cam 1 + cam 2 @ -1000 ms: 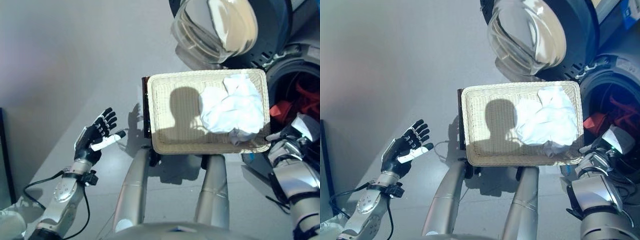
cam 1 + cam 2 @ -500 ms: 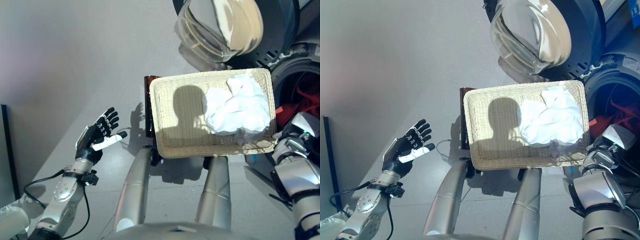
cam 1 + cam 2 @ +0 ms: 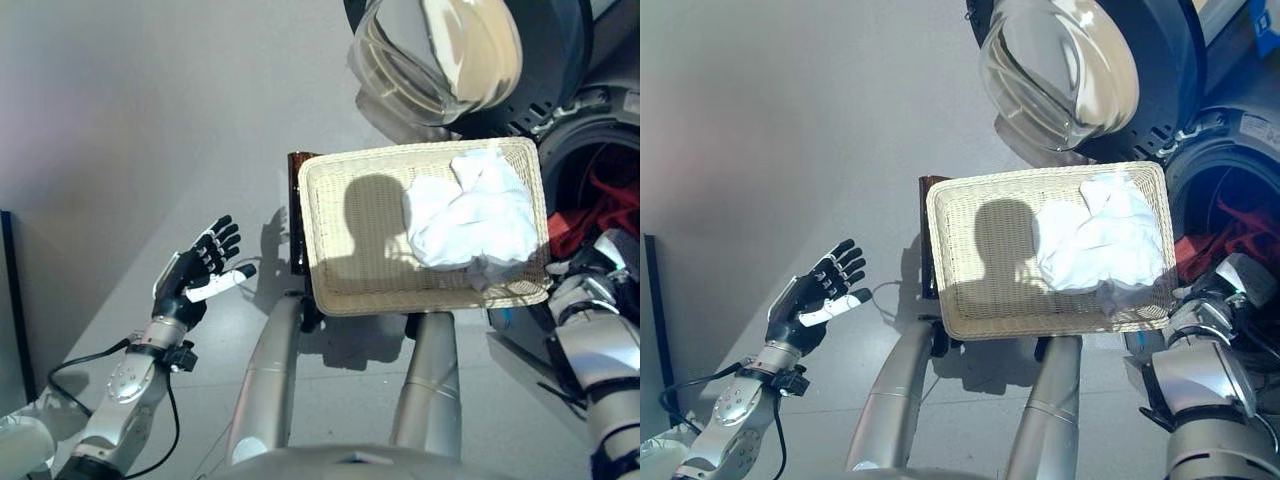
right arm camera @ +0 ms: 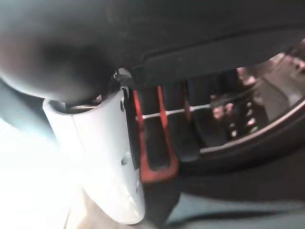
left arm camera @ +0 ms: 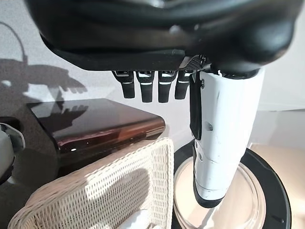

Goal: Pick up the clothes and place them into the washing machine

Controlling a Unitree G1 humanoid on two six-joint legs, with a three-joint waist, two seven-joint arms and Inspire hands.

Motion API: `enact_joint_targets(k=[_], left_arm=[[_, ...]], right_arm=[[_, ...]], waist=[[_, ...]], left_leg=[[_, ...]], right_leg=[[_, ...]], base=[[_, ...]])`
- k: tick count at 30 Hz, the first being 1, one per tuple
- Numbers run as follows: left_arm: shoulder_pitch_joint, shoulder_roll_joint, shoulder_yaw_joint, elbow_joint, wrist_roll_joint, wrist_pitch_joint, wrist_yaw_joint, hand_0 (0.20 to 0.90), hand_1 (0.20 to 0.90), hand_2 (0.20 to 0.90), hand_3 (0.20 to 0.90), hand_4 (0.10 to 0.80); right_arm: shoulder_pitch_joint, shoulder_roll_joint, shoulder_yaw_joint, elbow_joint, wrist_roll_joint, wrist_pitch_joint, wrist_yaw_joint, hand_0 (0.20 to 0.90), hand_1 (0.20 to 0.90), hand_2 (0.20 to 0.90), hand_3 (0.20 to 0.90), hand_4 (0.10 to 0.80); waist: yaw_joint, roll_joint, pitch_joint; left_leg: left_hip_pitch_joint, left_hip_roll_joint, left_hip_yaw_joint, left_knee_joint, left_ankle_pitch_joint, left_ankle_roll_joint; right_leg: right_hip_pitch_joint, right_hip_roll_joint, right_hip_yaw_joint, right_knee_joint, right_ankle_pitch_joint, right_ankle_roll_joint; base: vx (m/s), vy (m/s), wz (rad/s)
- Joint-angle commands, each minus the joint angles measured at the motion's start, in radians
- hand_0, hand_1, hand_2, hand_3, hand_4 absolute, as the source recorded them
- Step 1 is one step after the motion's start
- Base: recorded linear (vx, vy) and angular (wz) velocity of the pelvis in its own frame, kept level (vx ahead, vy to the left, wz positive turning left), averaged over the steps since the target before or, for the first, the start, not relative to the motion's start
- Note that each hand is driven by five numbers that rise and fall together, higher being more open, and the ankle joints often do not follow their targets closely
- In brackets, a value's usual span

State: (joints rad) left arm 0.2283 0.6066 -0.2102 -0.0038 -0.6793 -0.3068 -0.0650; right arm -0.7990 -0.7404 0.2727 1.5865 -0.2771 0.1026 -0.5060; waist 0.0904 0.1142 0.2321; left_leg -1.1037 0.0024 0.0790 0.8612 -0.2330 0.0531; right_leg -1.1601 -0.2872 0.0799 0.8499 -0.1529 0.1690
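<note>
- I look down from the head camera at a pale wicker basket [image 3: 330, 240] resting on a dark brown stand [image 3: 294, 215], directly in front of me.
- A crumpled bundle of white clothes [image 3: 465, 220] lies inside the basket, filling its right half and reaching the far right corner. The left half of the basket shows only bare weave and shadow.
- The washing machine [image 3: 1225, 150] stands just beyond and to the right of the basket. Its round glass door [image 3: 1060, 70] is swung open and hangs above the basket's far edge.
- Inside the dark drum opening I see red cloth [image 3: 590, 205], already in the machine.
- My left hand [image 3: 195, 270] is held out over the grey floor [image 3: 120, 120], well to the left of the basket. Its fingers are spread straight, the white-covered thumb points toward the basket, and it holds nothing.
- My right hand [image 3: 1240, 285] is at the mouth of the drum, just beside the basket's near right corner. Only its white-covered thumb and wrist show from above.
- The right wrist camera shows the thumb and dark fingers near the drum's rim, but I cannot tell whether the fingers are open or curled.
</note>
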Motion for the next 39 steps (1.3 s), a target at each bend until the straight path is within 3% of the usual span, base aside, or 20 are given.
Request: enact_joint_targets(k=[1, 11, 18, 39], left_arm=[[0.036, 0.038, 0.086, -0.095, 0.010, -0.055, 0.008, 0.900, 0.900, 0.900, 0.900, 0.800], [0.039, 0.021, 0.092, -0.077, 0.017, -0.072, 0.043, 0.900, 0.900, 0.900, 0.900, 0.800], [0.042, 0.031, 0.086, -0.084, 0.018, -0.073, 0.044, 0.900, 0.900, 0.900, 0.900, 0.800], [0.059, 0.078, 0.092, -0.126, 0.012, -0.053, -0.005, 0.900, 0.900, 0.900, 0.900, 0.800]], right_arm=[[-0.017, -0.124, 0.044, 0.013, 0.037, -0.003, -0.096, 0.900, 0.900, 0.900, 0.900, 0.800], [0.003, -0.069, 0.031, -0.084, 0.019, -0.019, -0.204, 0.900, 0.900, 0.900, 0.900, 0.800], [-0.007, -0.059, 0.078, -0.041, -0.053, 0.033, -0.183, 0.900, 0.900, 0.900, 0.900, 0.800], [-0.045, -0.177, 0.170, 0.000, -0.213, 0.094, -0.090, 0.900, 0.900, 0.900, 0.900, 0.800]], waist=[[-0.011, -0.004, -0.052], [-0.020, -0.009, -0.048], [-0.016, -0.006, -0.044], [0.010, 0.037, -0.030]], left_leg=[[0.061, 0.066, -0.066, -0.178, 0.080, -0.109], [0.060, 0.066, -0.063, -0.171, 0.077, -0.108], [0.046, 0.066, -0.061, -0.160, 0.076, -0.108], [0.050, 0.069, -0.057, -0.216, 0.117, -0.124]], right_leg=[[0.054, -0.007, 0.005, -0.035, -0.014, -0.036], [0.061, -0.002, 0.008, -0.040, -0.012, -0.036], [0.048, -0.007, 0.013, -0.032, -0.014, -0.036], [0.043, -0.013, 0.018, -0.055, -0.006, -0.033]], base=[[0.000, 0.000, 0.00], [0.000, 0.000, 0.00], [0.000, 0.000, 0.00], [0.000, -0.001, 0.00]])
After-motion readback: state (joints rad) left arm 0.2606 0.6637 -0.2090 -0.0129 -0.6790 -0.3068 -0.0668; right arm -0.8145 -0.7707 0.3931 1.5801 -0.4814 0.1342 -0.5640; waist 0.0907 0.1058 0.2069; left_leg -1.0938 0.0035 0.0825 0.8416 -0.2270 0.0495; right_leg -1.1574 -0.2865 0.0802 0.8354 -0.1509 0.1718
